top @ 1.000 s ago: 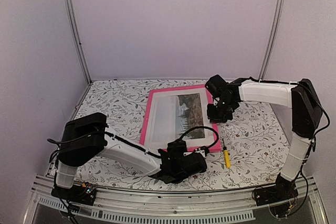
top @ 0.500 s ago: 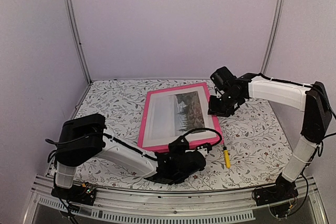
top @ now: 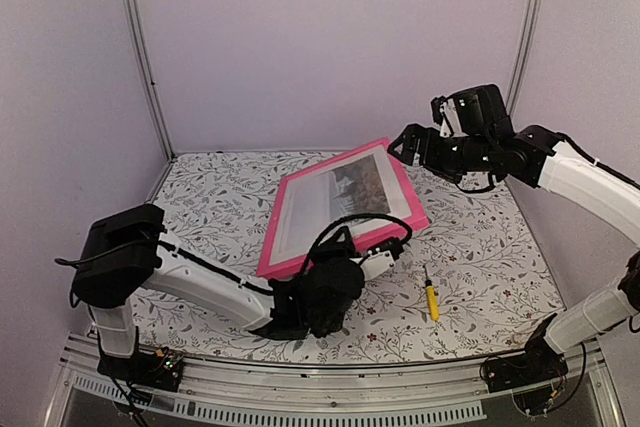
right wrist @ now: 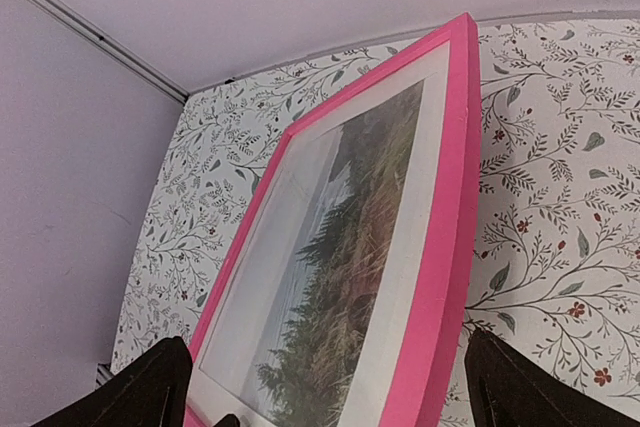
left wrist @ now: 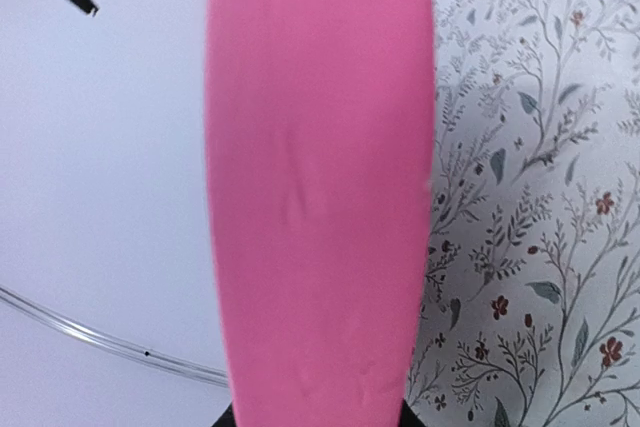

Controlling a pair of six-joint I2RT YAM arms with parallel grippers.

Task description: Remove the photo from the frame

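Slanting frame (right wrist: pixel 452 197), long axis pointing away, left gripper (top: pixel 372 249) clamping near edge

White links (top: pixel 212 283), black joints (top: pixel 120 255), black cables (top: pixel 352 216)

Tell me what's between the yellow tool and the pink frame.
Only bare floral tablecloth, as the top view shows. The yellow tool lies apart from the frame, off its near right corner.
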